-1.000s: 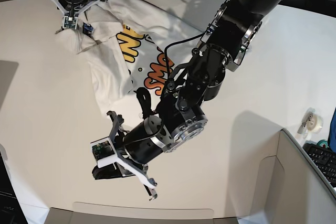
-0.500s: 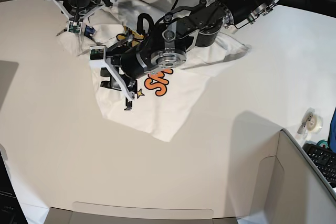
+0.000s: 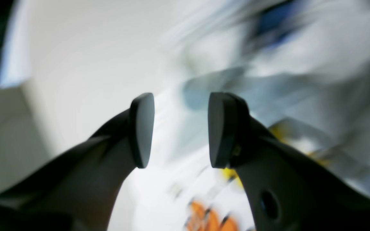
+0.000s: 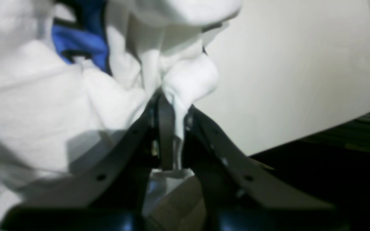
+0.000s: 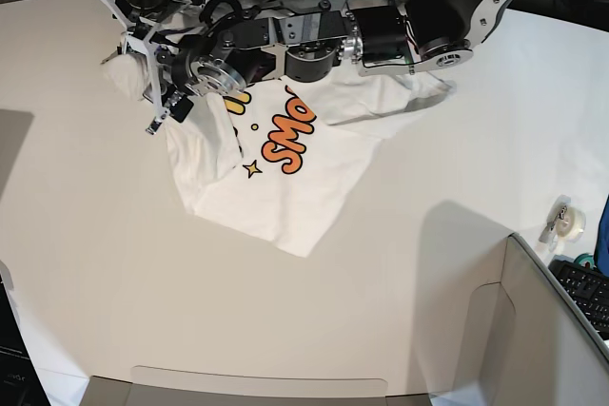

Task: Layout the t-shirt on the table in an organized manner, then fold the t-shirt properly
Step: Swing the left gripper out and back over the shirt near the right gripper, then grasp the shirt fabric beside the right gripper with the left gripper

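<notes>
The white t-shirt [image 5: 295, 164] lies partly spread on the off-white table [image 5: 114, 235], its orange and yellow print facing up. Its upper left part is bunched. My right gripper [image 5: 133, 43] at the far left is shut on a bunch of white cloth [image 4: 185, 73] near a blue patch. My left gripper [image 5: 162, 102] reaches across the shirt to its upper left corner. In the left wrist view it [image 3: 180, 130] is open and empty, with the blurred shirt [image 3: 268, 73] beyond the fingers [image 3: 141, 128].
A grey cardboard box [image 5: 533, 339] stands at the near right. A roll of tape [image 5: 569, 221] and a keyboard [image 5: 585, 290] lie at the right edge. The table's curved far edge [image 4: 300, 128] runs close behind my right gripper.
My left arm has swung from the near side of the table up across the shirt to its upper left. The shirt's lower part now lies spread. The right gripper has stayed put.
</notes>
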`<action>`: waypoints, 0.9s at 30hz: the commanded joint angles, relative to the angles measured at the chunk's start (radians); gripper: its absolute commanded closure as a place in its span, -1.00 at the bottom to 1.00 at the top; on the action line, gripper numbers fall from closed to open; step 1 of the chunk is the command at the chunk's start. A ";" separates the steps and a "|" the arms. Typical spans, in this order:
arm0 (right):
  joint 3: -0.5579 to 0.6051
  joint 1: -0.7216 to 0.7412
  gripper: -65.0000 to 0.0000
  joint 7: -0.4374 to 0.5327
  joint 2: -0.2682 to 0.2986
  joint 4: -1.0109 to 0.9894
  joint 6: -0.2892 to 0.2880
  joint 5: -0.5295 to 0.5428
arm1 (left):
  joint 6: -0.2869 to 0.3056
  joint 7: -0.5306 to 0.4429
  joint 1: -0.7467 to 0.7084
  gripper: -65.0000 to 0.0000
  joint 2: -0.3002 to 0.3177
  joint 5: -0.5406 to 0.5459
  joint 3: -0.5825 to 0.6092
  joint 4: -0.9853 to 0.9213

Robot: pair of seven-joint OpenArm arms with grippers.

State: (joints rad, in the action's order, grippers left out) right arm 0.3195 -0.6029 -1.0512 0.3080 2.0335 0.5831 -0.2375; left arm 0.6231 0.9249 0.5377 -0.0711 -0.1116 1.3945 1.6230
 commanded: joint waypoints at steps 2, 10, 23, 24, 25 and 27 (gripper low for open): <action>-0.001 -0.018 1.00 0.007 0.003 0.013 0.004 -0.013 | -0.016 -0.011 0.029 0.17 -0.045 -0.012 -0.013 -0.016; -0.001 -0.018 1.00 0.007 0.001 0.013 0.004 -0.013 | -0.024 -0.004 0.026 0.17 -0.086 -0.020 -0.025 -0.054; -0.001 -0.019 1.00 0.007 0.000 0.013 0.004 -0.013 | -0.139 -0.054 0.032 0.17 -0.086 -0.020 -0.059 -0.166; -0.001 -0.019 1.00 0.007 0.000 0.013 0.004 -0.013 | -0.139 -0.054 0.032 0.17 -0.086 -0.020 -0.059 -0.175; -0.001 -0.019 1.00 0.007 0.000 0.013 0.004 -0.013 | -0.139 -0.054 0.032 0.17 -0.086 -0.020 -0.059 -0.177; -0.001 -0.019 1.00 0.007 0.000 0.011 0.004 -0.013 | -0.139 -0.043 0.032 0.17 -0.086 -0.020 -0.060 -0.171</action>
State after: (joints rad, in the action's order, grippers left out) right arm 0.3195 -0.6151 -1.0473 0.3038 2.0335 0.5835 -0.2413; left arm 0.4934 0.8909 0.5484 -0.1356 -0.1242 1.3453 1.4296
